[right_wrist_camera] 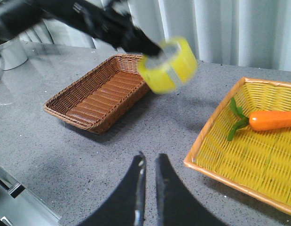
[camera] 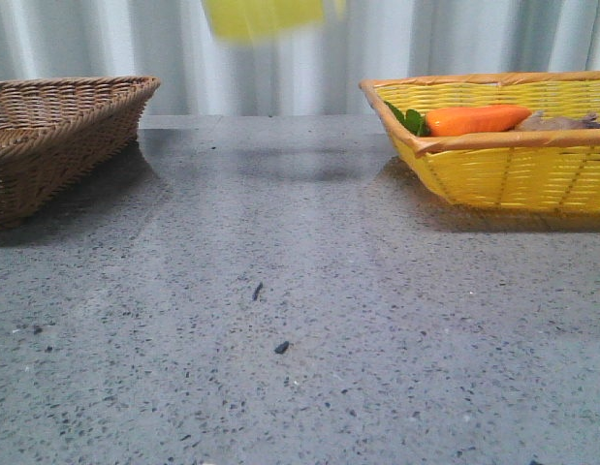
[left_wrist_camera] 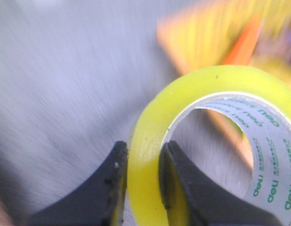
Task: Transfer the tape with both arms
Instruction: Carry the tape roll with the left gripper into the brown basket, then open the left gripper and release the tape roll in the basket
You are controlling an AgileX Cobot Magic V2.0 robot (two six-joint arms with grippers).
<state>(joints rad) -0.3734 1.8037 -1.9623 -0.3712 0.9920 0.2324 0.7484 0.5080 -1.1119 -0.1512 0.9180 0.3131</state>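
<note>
The tape [left_wrist_camera: 216, 80], a yellow-green roll with a whitish printed inner face, is clamped by its wall between my left gripper's [left_wrist_camera: 143, 151] two black fingers. In the right wrist view the left arm holds the tape [right_wrist_camera: 176, 66] in the air over the table, between the two baskets, with its gripper [right_wrist_camera: 154, 51] at the roll's near edge. In the front view only a blurred yellow patch of the tape [camera: 264, 17] shows at the top edge. My right gripper [right_wrist_camera: 149, 161] hangs empty over bare table, its fingers almost together with a narrow slit between them.
A brown wicker basket [camera: 47, 145] stands at the left, also seen in the right wrist view [right_wrist_camera: 98, 94]. A yellow basket [camera: 503, 179] at the right holds an orange carrot [camera: 474, 119] with green leaves. A pale curtain hangs behind the grey speckled table.
</note>
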